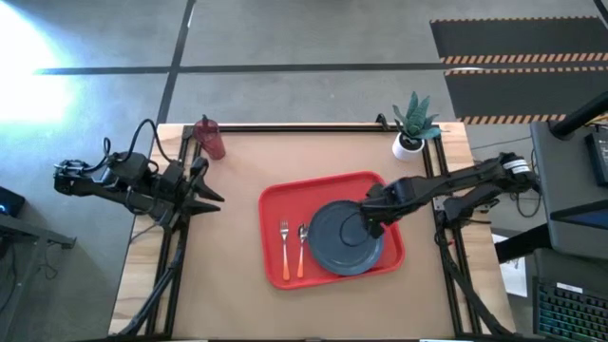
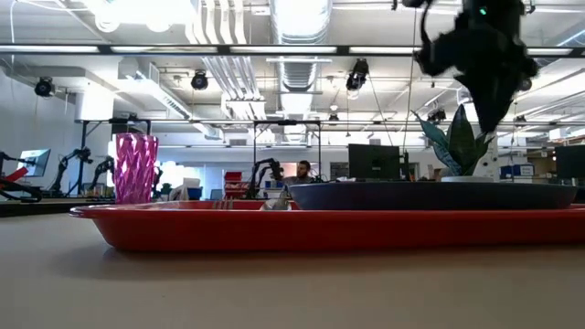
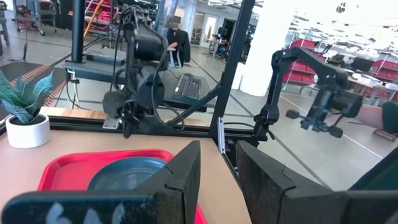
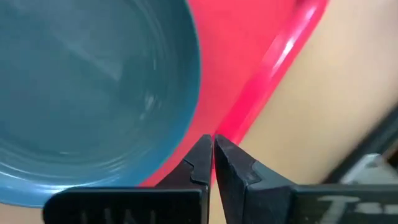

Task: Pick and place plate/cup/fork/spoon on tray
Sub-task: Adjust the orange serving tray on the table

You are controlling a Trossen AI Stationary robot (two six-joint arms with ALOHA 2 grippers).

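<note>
The red tray [image 1: 275, 204] lies mid-table. On it the dark blue-grey plate [image 1: 347, 237] rests flat at the right. The orange-handled fork [image 1: 284, 242] and spoon [image 1: 302, 245] lie side by side at the left. The dark red cup [image 1: 210, 139] stands upright on the table at the far left, off the tray; it also shows in the low view [image 2: 135, 167]. My right gripper [image 1: 366, 218] is shut and empty, well above the plate's far right rim [image 4: 186, 93] and the tray's rim [image 4: 273, 68]. My left gripper [image 3: 217, 165] is open and empty at the table's left edge.
A white pot with a green plant [image 1: 410, 128] stands at the table's far right corner, behind my right arm. Bare tabletop lies to the left of and in front of the tray. Black frame bars run along both side edges. People sit in the room beyond.
</note>
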